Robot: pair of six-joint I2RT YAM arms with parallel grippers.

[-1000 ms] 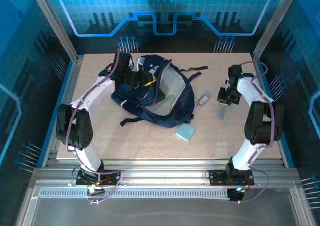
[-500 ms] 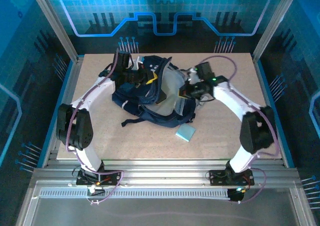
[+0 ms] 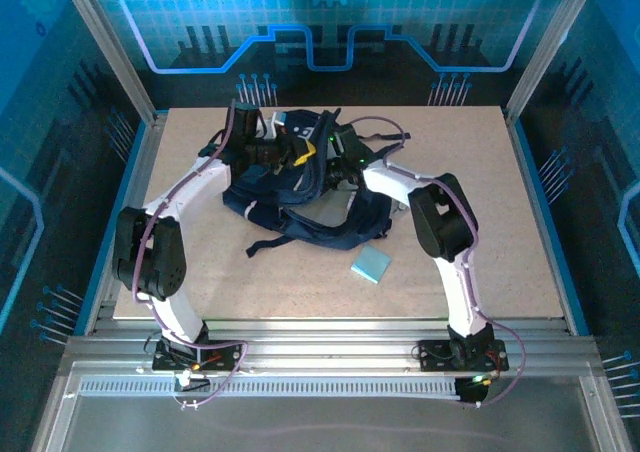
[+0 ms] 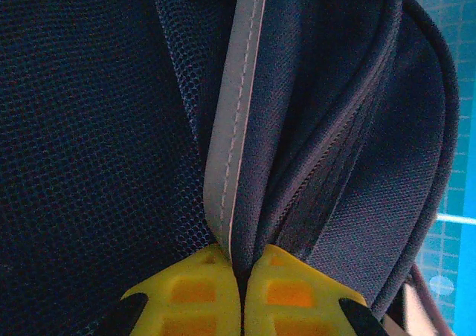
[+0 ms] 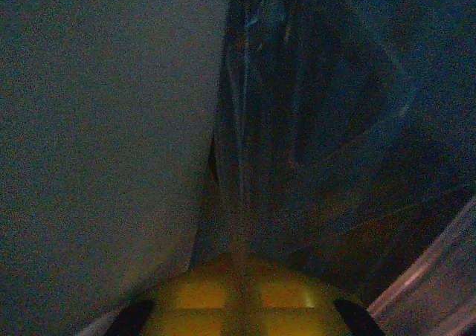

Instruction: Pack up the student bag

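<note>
The student bag, dark navy with black straps, lies at the back middle of the table with its mouth held up. My left gripper is shut on a fold of the student bag next to a grey stripe; it stands at the bag's upper left rim. My right gripper reaches from the right down into the bag's dark inside, next to the pale lining. It is shut on a thin see-through plastic item that stands up from between its fingers.
A small light-blue square booklet lies on the table just in front of the bag's right corner. A loose black strap trails toward the front left. Metal frame posts and blue panels enclose the table.
My right arm has swung from the table's right side across to the left and into the bag. The small pale item still lies right of the bag, now partly hidden by my right arm. The left arm held still.
</note>
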